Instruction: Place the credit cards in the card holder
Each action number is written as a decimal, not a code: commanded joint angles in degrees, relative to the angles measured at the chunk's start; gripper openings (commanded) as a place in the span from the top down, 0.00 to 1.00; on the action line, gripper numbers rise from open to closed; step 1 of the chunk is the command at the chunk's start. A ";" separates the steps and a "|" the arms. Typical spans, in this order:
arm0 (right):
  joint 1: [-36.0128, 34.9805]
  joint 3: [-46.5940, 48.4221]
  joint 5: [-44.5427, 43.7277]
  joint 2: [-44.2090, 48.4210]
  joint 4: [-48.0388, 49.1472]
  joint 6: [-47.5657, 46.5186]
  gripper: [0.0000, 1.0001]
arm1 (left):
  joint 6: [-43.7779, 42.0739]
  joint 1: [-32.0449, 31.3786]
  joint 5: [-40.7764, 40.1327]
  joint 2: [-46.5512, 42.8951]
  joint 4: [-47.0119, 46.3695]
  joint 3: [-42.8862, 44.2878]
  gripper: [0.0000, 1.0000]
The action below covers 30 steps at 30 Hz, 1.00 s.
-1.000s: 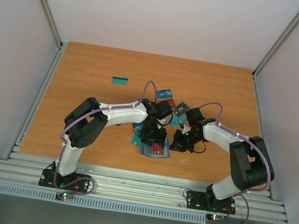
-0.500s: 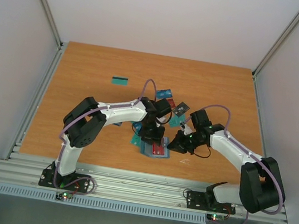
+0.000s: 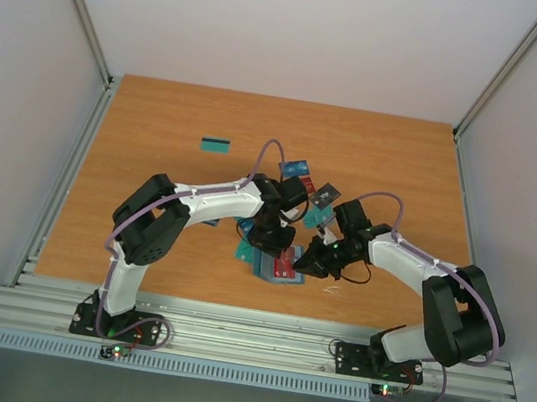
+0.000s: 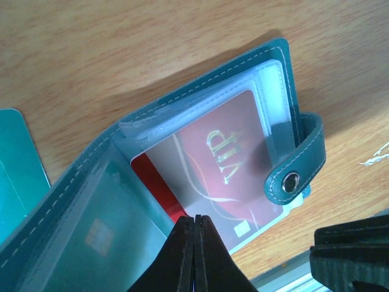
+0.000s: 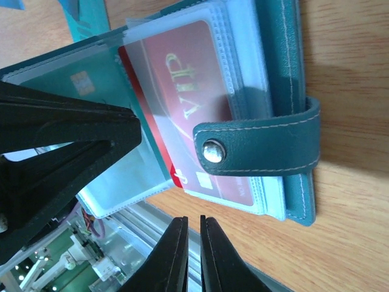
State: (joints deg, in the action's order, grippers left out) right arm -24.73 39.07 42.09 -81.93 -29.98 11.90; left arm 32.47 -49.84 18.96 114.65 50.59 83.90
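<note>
The card holder (image 3: pixel 276 271) lies open near the table's front, its teal cover (image 4: pixel 243 67) and snap strap (image 5: pixel 267 143) showing. A red VIP card (image 4: pixel 213 152) sits in a clear sleeve, its corner poking out (image 5: pixel 182 176). A teal card (image 4: pixel 97 237) fills the sleeve beside it. My left gripper (image 3: pixel 267 244) is shut, its tips (image 4: pixel 196 218) over the open holder. My right gripper (image 3: pixel 306 263) hovers just off the holder's near edge, jaws (image 5: pixel 193 220) a hair apart with nothing between. More credit cards (image 3: pixel 298 170) lie behind.
A teal card with a dark stripe (image 3: pixel 217 145) lies alone at the back left. Another teal card (image 4: pixel 18 158) rests left of the holder. A white thread (image 3: pixel 333 291) lies right of it. The aluminium rail (image 3: pixel 248 335) runs along the near edge, close below both grippers.
My left gripper's jaws have closed over the holder. The right arm swung its elbow out and back while its gripper slid in to the holder's right edge.
</note>
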 commanded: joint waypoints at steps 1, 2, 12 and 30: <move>-0.41 1.22 -0.25 -1.79 0.92 0.52 0.90 | -1.62 0.16 -1.02 1.41 -0.06 0.92 1.00; -0.41 1.38 -0.51 -2.09 0.77 0.50 0.90 | -1.70 0.23 -1.03 1.63 -0.13 0.96 1.00; -0.41 2.62 -3.89 -4.68 -0.66 -0.17 0.87 | -3.00 0.50 -1.30 3.42 0.12 0.80 1.00; -0.36 4.55 -5.33 -8.03 -0.16 -0.60 0.75 | -4.61 1.35 0.00 5.58 -2.95 -2.23 1.00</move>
State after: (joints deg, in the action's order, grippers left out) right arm -24.77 42.85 37.10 -89.08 -30.85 11.68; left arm 28.99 -48.90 19.05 117.82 49.43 83.35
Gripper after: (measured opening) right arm 0.246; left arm 0.008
